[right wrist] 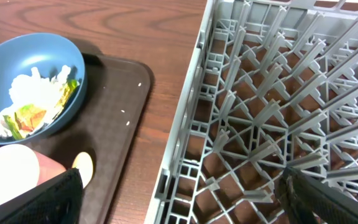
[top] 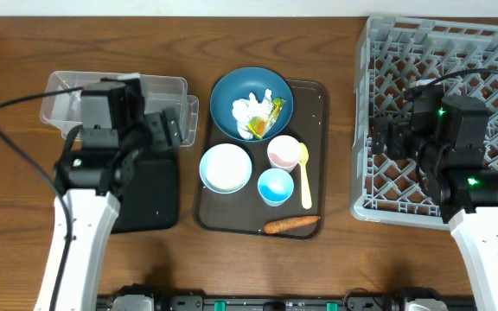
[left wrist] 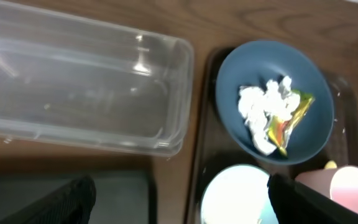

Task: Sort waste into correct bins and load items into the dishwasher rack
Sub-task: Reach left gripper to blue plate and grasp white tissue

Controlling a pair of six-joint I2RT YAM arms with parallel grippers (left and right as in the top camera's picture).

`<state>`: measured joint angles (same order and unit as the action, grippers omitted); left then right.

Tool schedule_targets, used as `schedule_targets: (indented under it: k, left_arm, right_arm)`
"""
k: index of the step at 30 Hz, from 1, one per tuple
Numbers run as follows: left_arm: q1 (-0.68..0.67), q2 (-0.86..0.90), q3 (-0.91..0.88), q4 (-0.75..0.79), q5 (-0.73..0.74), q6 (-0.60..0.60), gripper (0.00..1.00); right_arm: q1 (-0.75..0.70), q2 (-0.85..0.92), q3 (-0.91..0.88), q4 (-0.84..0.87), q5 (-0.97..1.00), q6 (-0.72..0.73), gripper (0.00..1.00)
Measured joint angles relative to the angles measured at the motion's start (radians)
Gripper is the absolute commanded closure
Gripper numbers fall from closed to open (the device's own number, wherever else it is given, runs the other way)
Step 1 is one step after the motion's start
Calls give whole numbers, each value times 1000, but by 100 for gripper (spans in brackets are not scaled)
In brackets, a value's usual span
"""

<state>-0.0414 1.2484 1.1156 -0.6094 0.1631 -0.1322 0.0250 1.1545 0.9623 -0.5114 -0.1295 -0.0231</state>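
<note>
The dark blue bowl [top: 223,95] holds the crumpled tissue [top: 253,111] and the wrapper [top: 275,111]. The white bowl [top: 226,167], pink cup [top: 284,153], light-blue cup [top: 276,186], yellow spoon [top: 305,177] and carrot [top: 290,225] lie near it on the brown tray. I cannot make out any rice. My left gripper [top: 173,130] is open and empty between the clear tub [top: 115,99] and the black tray [top: 145,194]. My right gripper [top: 387,138] is open and empty over the left edge of the grey rack [top: 443,52].
The dark brown serving tray [top: 314,95] sits mid-table between the bins and the rack. Bare wood shows between the tray and the rack [right wrist: 166,81]. The tub [left wrist: 86,87] looks empty in the left wrist view.
</note>
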Motion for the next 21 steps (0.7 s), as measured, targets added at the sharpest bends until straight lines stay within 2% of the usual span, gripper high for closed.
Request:
schedule_targets:
  k: [11, 14, 21]
  left_arm:
    - [-140, 317, 188, 167, 19, -2, 10]
    - [-194, 397, 198, 251, 18, -3, 14]
    - [-306, 562, 198, 453, 22, -2, 14]
  right_arm:
    - [0, 0, 0, -2, -10, -1, 1]
    - [0, 0, 0, -2, -10, -2, 1]
    - [0, 0, 0, -14, -10, -4, 1]
